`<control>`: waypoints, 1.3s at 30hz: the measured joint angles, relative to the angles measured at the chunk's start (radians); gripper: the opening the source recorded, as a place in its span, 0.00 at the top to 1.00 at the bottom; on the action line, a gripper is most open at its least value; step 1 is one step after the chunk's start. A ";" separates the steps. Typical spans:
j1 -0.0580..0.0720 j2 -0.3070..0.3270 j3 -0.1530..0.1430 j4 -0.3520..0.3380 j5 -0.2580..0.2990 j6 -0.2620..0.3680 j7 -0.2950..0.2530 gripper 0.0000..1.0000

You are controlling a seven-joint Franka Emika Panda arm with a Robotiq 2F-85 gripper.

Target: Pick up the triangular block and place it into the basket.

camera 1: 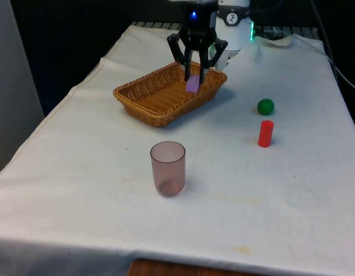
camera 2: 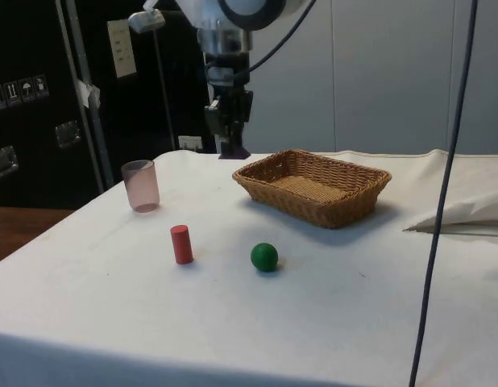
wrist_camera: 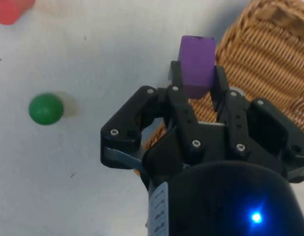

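The black two-finger gripper is clamped on the purple triangular block and holds it in the air at the woven wicker basket, near the rim at about two o'clock of the basket's centre in the front view. The pick is done — what remains, as I judge it, is moving fully over the basket and letting go. No brand, label or writing is readable on these things.

Pink cup, red cylinder, green ball
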 measured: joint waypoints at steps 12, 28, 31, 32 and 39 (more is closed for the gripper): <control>0.000 -0.064 -0.050 -0.084 0.000 0.027 -0.065 0.67; -0.002 -0.140 -0.139 -0.206 0.000 0.078 -0.177 0.67; -0.002 -0.151 -0.143 -0.226 0.000 0.091 -0.182 0.67; -0.002 -0.156 -0.145 -0.238 0.000 0.097 -0.185 0.67; -0.002 -0.181 -0.160 -0.316 0.000 0.166 -0.201 0.67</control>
